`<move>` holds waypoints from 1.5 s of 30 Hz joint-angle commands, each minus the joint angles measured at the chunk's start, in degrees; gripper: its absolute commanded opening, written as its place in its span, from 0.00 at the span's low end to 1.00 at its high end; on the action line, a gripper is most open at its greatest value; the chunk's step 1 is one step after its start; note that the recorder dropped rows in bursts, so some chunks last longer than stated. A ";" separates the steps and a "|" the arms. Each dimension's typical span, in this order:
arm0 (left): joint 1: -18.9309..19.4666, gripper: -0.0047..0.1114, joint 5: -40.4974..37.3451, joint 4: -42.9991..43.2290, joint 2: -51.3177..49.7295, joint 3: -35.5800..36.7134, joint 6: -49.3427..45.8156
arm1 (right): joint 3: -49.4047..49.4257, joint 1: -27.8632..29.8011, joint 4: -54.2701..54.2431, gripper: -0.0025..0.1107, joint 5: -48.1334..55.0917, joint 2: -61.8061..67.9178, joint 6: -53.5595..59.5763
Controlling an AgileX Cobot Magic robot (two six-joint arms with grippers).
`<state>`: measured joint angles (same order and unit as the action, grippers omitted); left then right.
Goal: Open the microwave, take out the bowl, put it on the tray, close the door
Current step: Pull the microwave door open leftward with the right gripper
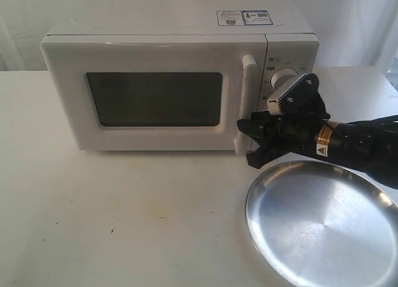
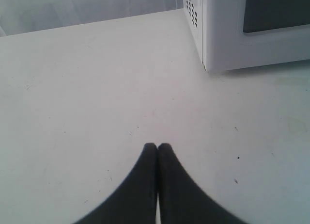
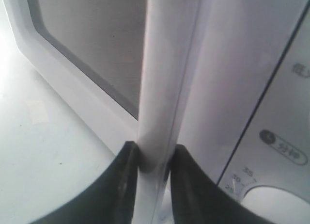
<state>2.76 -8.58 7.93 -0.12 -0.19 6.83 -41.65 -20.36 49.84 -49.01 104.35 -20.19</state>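
The white microwave (image 1: 180, 82) stands at the back of the table with its door (image 1: 155, 97) closed. My right gripper (image 1: 252, 138) is at the lower end of the door's vertical bar handle (image 1: 247, 100). In the right wrist view the handle (image 3: 162, 78) runs between the two black fingers (image 3: 123, 185), and the right gripper (image 3: 152, 156) is shut on it. The silver tray (image 1: 320, 222) lies on the table in front of the microwave's control side, holding nothing. The bowl is hidden. My left gripper (image 2: 157, 146) is shut on nothing, raised over the table beside the microwave's corner (image 2: 208, 44).
A round knob (image 1: 285, 76) sits on the control panel behind my right wrist. The pale table (image 1: 124, 218) spreads out in front of the microwave. A white curtain hangs behind.
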 commanded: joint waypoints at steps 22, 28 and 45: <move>-0.05 0.04 0.06 -0.20 0.12 0.19 0.32 | -0.19 -0.27 39.12 0.02 -20.96 -0.24 -7.71; -0.05 0.04 0.06 -0.20 0.12 0.19 0.32 | -0.19 -0.27 42.98 0.02 -20.96 -0.24 -10.13; -0.05 0.04 0.06 -0.20 0.12 0.19 0.32 | 1.52 -0.27 46.20 0.02 -20.96 -1.48 -13.58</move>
<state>2.76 -8.58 7.93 -0.12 -0.19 6.83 -41.57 -19.14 88.11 -64.04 103.49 -32.90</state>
